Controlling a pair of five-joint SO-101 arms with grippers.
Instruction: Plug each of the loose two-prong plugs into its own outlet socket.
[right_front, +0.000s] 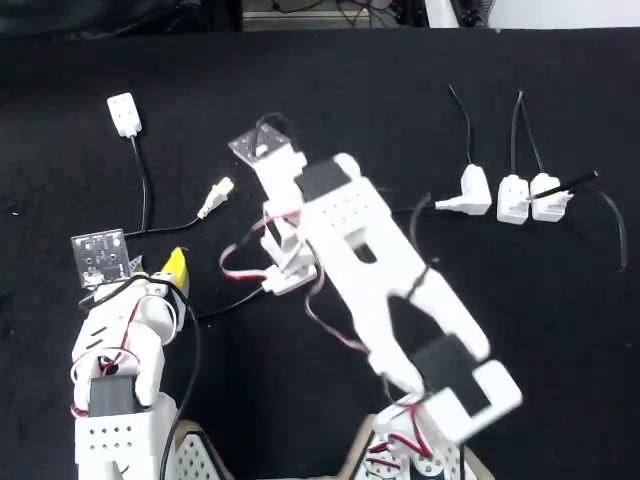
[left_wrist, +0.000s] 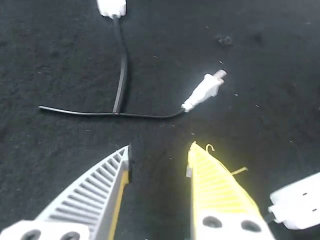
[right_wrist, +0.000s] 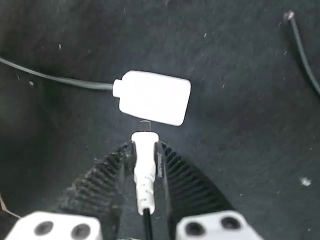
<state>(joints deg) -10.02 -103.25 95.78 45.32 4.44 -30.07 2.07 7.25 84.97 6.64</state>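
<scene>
From above, the loose plug (right_front: 215, 197) lies on the black desk (right_front: 560, 320) with its long axis slanted. Its prongs point up and to the right, and its cord trails back down to the left. The left end effector (right_front: 172, 268) sits just down-left of the loose plug, on the cord side. The right arm (right_front: 400, 290) stretches across the desk close to the right of the loose plug. A corded socket (right_front: 123, 113) rests up-left of the loose plug, well apart from it, with nothing plugged into it. Three white cord ends (right_front: 512, 198) cluster far to the right of the loose plug; I cannot tell whether any of them are joined. From the left wrist, the left end effector (left_wrist: 160, 147) is moderately wide and empty. The loose plug (left_wrist: 206, 89) lies ahead of it, offset toward the yellow finger, with its prongs pointing away. The corded socket (left_wrist: 111, 7) is beyond the loose plug and its cord (left_wrist: 120, 65) runs back toward the fingers. The left arm looks better placed to fetch this plug, though it would probably need to turn to match the slant. From the right wrist, the right end effector (right_wrist: 145, 147) is clamped narrowly on a second plug (right_wrist: 144, 170). That plug's long axis points straight at a white socket block (right_wrist: 152, 97). The prongs are at the block's near side and the plug body is not seated; I cannot tell whether the slots face it.
</scene>
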